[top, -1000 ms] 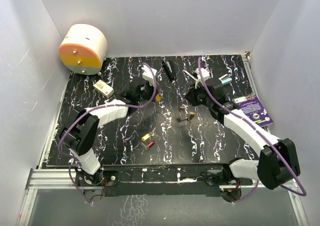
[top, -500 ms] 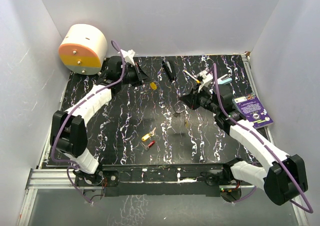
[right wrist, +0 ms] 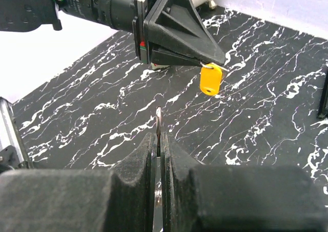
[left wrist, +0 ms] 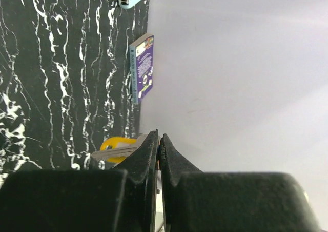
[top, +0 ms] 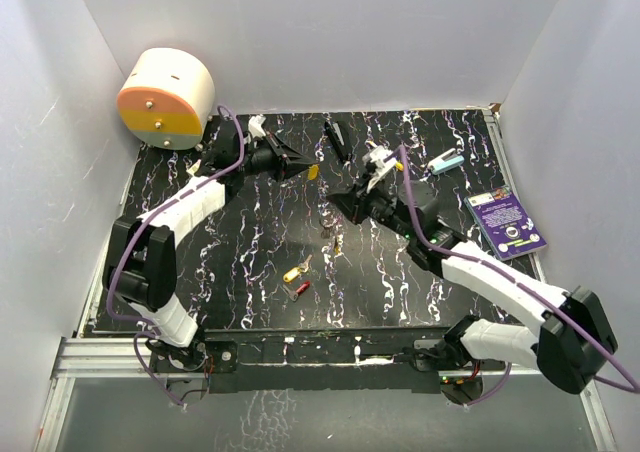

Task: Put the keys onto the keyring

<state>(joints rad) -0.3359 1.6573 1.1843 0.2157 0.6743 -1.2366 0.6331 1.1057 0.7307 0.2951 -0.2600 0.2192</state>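
Note:
My left gripper (top: 303,164) is shut on a yellow-headed key (top: 313,172) and holds it above the back of the mat; the left wrist view shows the key (left wrist: 117,147) sticking out left of the closed tips (left wrist: 159,137). My right gripper (top: 338,208) is shut on the keyring (top: 331,229), its small silver keys dangling below. In the right wrist view the ring (right wrist: 159,120) stands edge-on between the fingers, a short way below the left gripper (right wrist: 218,61) and its yellow key (right wrist: 210,79). A loose yellow key (top: 293,273) and a red key (top: 300,288) lie on the mat.
A white and orange drum (top: 167,97) stands at the back left corner. A black pen-like tool (top: 337,140) lies at the back. A light blue item (top: 447,162) and a purple booklet (top: 508,222) lie at the right edge. White walls enclose the mat.
My left gripper rose and tilted up and now points right with the yellow key. My right gripper moved left toward the centre with the keyring, closing the gap to the key.

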